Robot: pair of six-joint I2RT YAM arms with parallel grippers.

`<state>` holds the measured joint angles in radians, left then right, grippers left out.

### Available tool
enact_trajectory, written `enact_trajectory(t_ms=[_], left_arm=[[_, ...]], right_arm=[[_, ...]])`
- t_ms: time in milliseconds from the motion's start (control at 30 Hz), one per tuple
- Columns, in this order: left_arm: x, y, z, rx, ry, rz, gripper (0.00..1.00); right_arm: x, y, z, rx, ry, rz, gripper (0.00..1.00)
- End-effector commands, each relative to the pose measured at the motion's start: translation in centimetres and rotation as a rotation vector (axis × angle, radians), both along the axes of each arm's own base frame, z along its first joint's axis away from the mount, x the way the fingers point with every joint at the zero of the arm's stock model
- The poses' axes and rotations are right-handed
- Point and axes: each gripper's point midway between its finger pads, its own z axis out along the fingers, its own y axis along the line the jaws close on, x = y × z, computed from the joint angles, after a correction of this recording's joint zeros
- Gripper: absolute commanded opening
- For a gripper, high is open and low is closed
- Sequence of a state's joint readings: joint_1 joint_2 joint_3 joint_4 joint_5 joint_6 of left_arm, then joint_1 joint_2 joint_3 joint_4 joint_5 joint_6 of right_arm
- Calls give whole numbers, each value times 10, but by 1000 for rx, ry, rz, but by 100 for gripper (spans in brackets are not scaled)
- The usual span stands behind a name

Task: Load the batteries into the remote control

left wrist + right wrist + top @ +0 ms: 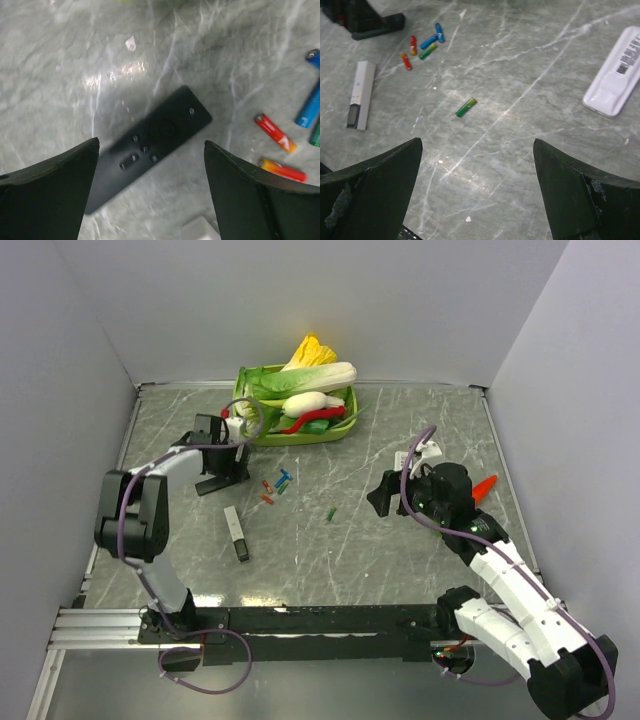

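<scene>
Left wrist: left pincer [151, 145] open over the black remote [162, 131]; right pincer [477, 142] open to the right of a green battery [466, 107]. Pickup stage, I judge; next, lower and close.

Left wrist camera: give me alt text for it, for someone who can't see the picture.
A black remote lies button side up, diagonally, on the grey marbled table, seen between the wide-open fingers of the left gripper above it. To its right lie two red batteries and, at the frame's edge, blue batteries.
</scene>
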<state>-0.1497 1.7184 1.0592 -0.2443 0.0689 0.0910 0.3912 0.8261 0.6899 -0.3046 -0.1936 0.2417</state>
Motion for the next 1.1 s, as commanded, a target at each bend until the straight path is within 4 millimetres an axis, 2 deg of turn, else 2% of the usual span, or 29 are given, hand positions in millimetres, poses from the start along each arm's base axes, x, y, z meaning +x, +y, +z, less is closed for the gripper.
enact_trajectory(t_ms=[0,33,133,233,367,467,633,767,867,900,933,967,1000,1067], left_arm=[[13,-8,-4,20,58,-158,86],[10,-8,-17,27,105,-173,86],[-1,-9,-29,31,207,-210,83],[-7,-2,-32,61,233,-201,81],[-12,9,-37,111,243,-155,71],[-16,17,-42,139,263,-118,68],[-17,21,-41,138,260,-98,49],[-9,20,-15,121,194,-80,22],[-2,19,19,104,96,-51,18],[0,19,40,93,38,-35,15],[1,20,51,87,3,-19,9],[2,18,63,63,-29,-7,8],[2,18,88,43,-96,5,6],[4,5,118,-65,-186,11,1]], right_arm=[[-5,11,11,30,-46,56,100],[-6,12,11,27,-51,60,100],[-6,13,11,32,-53,64,100],[-6,13,9,32,-51,61,100],[-5,13,6,30,-45,58,100],[-4,13,4,28,-33,55,100],[-4,15,6,42,-29,53,100],[-6,18,13,55,-43,75,100],[-8,22,19,61,-58,110,100],[-8,24,21,63,-65,120,100],[-10,27,24,70,-75,140,100],[-13,32,27,80,-83,179,100],[-13,36,33,97,-107,205,100],[-22,49,41,136,-129,294,100]])
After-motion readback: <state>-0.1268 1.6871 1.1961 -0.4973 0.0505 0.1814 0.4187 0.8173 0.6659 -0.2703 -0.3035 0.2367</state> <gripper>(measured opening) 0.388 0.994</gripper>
